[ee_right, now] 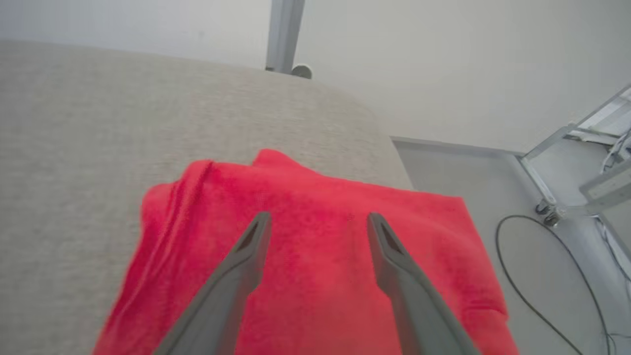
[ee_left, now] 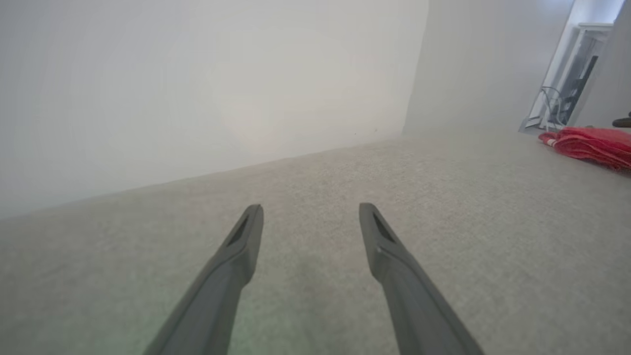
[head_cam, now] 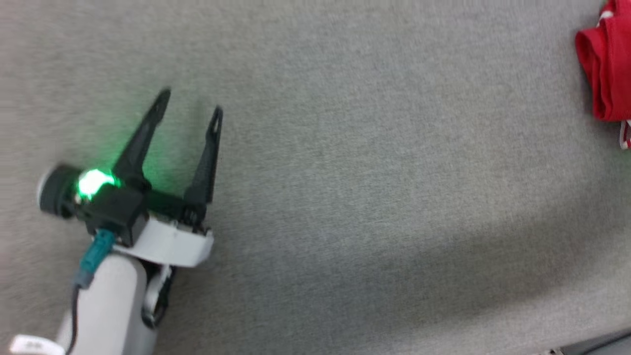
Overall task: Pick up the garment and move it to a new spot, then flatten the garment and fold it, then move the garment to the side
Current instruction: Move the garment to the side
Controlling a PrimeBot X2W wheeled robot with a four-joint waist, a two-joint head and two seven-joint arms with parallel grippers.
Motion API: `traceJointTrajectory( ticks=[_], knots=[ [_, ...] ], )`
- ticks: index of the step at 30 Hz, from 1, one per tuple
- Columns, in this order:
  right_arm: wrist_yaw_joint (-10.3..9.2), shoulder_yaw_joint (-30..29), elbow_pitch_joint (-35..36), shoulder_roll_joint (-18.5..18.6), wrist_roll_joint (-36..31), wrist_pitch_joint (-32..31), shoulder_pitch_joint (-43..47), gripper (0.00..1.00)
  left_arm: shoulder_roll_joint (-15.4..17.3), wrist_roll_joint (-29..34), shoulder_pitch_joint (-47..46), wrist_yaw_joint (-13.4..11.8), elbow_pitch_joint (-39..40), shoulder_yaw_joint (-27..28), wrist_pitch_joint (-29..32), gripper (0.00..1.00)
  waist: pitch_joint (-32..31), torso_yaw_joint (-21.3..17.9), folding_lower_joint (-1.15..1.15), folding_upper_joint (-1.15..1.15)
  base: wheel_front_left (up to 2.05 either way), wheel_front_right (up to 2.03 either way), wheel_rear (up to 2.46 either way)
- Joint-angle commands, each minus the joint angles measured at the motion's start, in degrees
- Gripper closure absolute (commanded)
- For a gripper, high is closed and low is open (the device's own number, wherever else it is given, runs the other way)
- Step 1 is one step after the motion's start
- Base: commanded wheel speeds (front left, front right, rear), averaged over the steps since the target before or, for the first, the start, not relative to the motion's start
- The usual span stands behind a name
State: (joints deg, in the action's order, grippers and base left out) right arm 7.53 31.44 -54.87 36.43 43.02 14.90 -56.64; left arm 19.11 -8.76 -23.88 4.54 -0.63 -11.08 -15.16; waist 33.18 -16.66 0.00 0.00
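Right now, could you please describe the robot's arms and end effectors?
The left end effector has two dark, tapering fingers on a black base with a green light, a white collar, a pale forearm and a teal-plugged cable. The right end effector has matching fingers.

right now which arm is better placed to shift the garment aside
Right, probably. The right hand is open directly over the garment. The left hand is open over bare grey surface, the garment far off to its right.

Grey fabric surface (ee_right: 74,123) under white wall (ee_right: 443,64); post (ee_right: 283,34) at top centre; at right of frame, grey floor (ee_right: 458,167), black cable (ee_right: 498,241), metal frame (ee_right: 549,143).
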Motion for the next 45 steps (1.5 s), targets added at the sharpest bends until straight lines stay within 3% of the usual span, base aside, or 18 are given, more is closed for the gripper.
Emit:
traceJointTrajectory(
  ticks=[1,9,18,27,45],
  knots=[
    [-0.10,0.85,1.17,-0.59,-0.11,0.24,2.01,0.00,-0.98,0.01,2.63,0.22,-0.71,0.70,0.08,0.00,-5.54,4.77,0.00,0.00,0.00,0.00,0.00],
    [-0.10,0.31,10.05,-4.17,-1.40,0.32,12.46,0.00,-7.18,0.50,10.42,1.67,-2.06,5.84,0.05,0.00,-12.48,10.19,0.00,0.00,0.00,0.00,0.00],
    [-0.10,-1.64,14.81,-9.72,-5.37,0.33,21.76,0.00,-11.12,0.31,16.97,2.71,-4.15,11.94,0.06,0.00,-20.20,14.05,0.00,0.00,0.00,0.00,0.00],
    [-0.10,-5.74,19.62,-12.38,-7.39,0.33,26.43,0.00,-12.47,0.08,21.33,2.97,-3.58,14.30,0.06,0.00,-25.17,14.80,0.00,0.00,0.00,0.00,0.00],
    [-0.10,-20.52,35.34,-13.99,-11.31,0.34,43.25,0.00,-11.08,-1.74,29.09,3.01,1.20,13.95,0.07,0.00,-29.52,13.82,0.00,0.00,0.00,0.00,0.00]
  ],
)
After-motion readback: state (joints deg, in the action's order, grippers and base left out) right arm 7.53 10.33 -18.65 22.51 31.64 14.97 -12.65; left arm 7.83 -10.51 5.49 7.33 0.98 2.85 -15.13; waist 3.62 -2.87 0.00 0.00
